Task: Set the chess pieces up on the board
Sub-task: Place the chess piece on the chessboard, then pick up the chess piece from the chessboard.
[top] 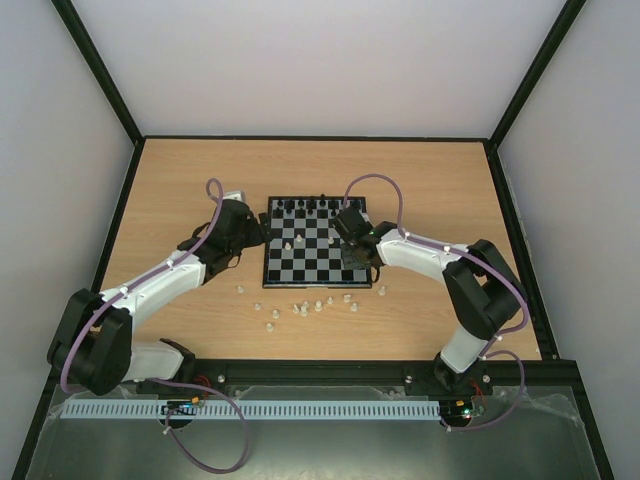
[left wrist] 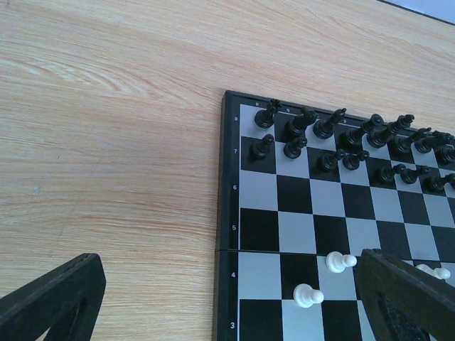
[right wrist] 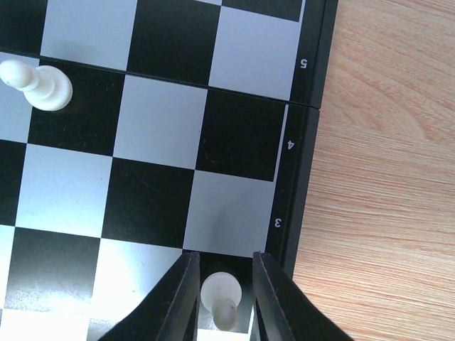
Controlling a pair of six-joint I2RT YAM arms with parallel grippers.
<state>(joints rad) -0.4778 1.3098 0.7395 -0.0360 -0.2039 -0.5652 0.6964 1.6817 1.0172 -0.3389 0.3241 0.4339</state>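
The board (top: 267, 262) lies mid-table with black chessmen (top: 310, 206) along its far rows. Two white pawns (top: 293, 242) stand near its left side. Several white chess pieces (top: 305, 307) lie loose on the table in front of it. In the right wrist view my right gripper (right wrist: 224, 284) straddles a white pawn (right wrist: 222, 298) standing on a dark square by the board's right rim (right wrist: 302, 163). Its fingers stand slightly apart from the pawn. Another white pawn (right wrist: 43, 87) stands further in. My left gripper (left wrist: 231, 298) hangs wide open over the board's left rim (left wrist: 229, 213), near two pawns (left wrist: 307, 295).
Black chessmen (left wrist: 341, 135) fill the two far rows in the left wrist view. Bare wooden table (top: 180, 200) surrounds the board. White walls and a black frame (top: 310, 138) bound the table.
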